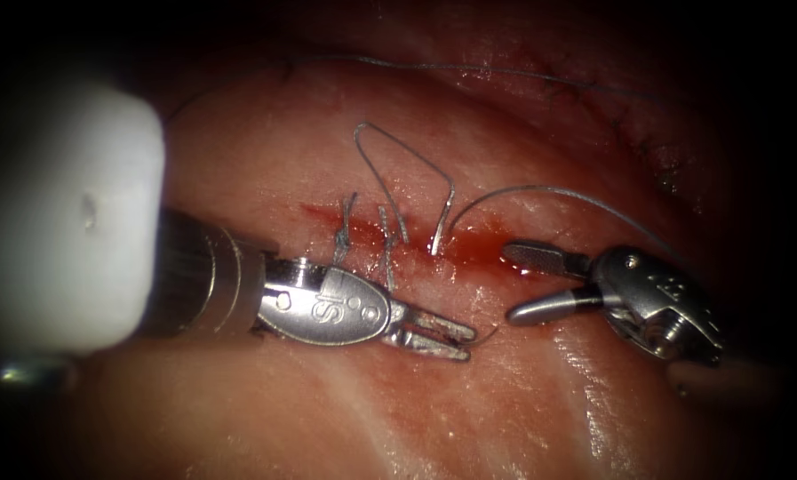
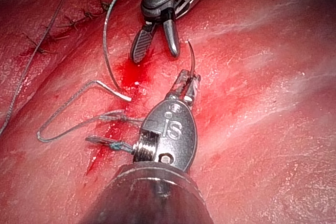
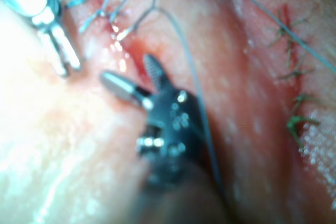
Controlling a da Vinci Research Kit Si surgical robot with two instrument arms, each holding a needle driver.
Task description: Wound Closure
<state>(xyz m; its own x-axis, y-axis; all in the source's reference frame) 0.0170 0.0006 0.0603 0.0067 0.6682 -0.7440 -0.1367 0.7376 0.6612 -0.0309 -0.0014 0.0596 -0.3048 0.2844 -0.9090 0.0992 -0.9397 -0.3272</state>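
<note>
My left tool was clamped on the needle near its point, tip kept free of the tissue, while my right tool waited just beyond with jaws apart, holding nothing.

Light from the front falls on the middle of the tissue in the endoscope view, its far edge and corners sinking into deep shadow. The left arm's white sleeve glares. In the right wrist view, strong light washes out the left claw.

right tool jaws apart, empty, over red fluid; thread alongside.
</note>
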